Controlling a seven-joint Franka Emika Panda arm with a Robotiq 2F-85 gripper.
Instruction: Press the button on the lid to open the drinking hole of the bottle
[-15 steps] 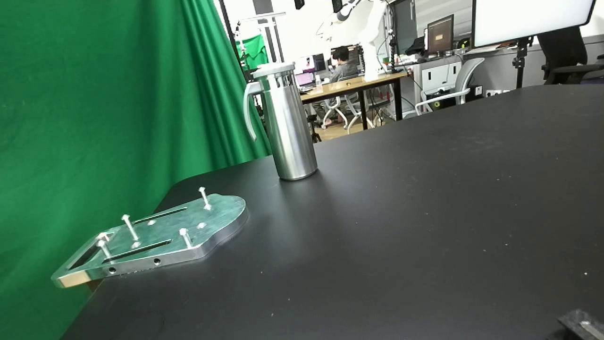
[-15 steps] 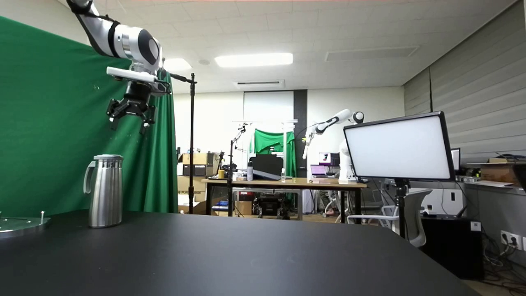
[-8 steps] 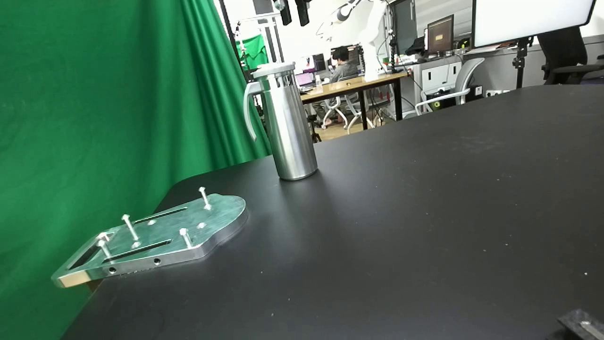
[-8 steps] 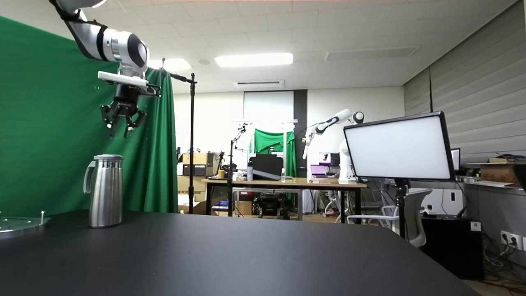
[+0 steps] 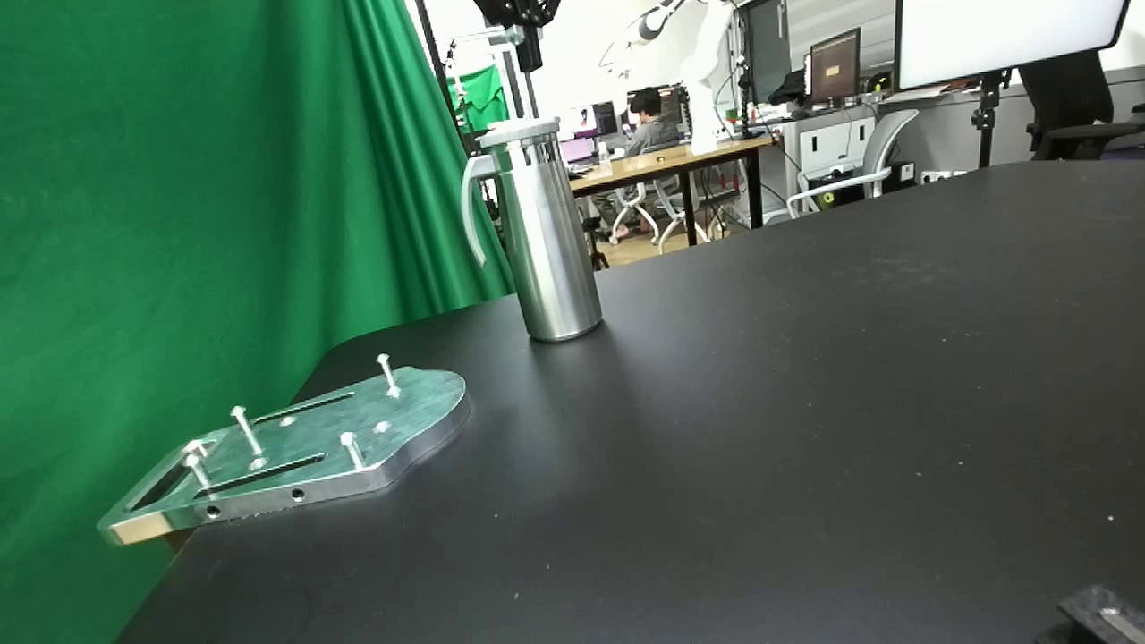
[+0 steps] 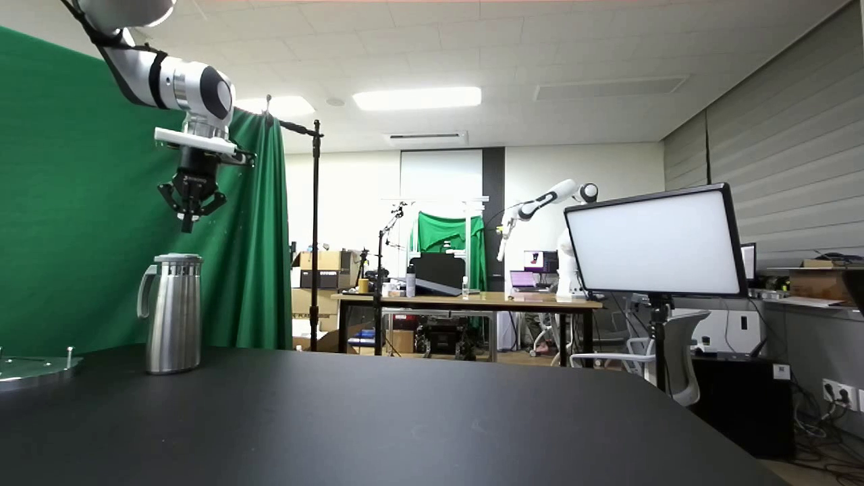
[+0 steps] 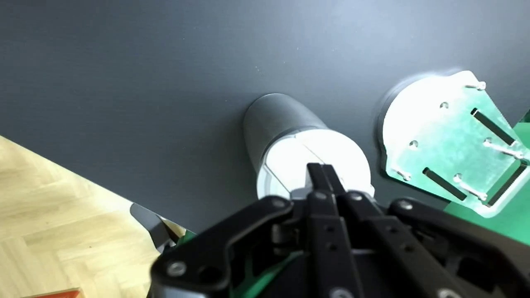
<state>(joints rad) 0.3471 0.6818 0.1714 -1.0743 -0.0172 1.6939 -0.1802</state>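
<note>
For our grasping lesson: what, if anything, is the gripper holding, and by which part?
Nothing: the gripper is shut empty, clear above the lid.

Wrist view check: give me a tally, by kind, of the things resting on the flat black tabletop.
Cylindrical brushed-steel bottle, its round pale lid included: 1
Flat green-tinted metal plate, its metal pegs included: 1
Total: 2

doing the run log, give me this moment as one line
tool: shut, above lid, not touching | bottle: upright on table | plate: apart from bottle, overhanging table edge | press: not begun
</note>
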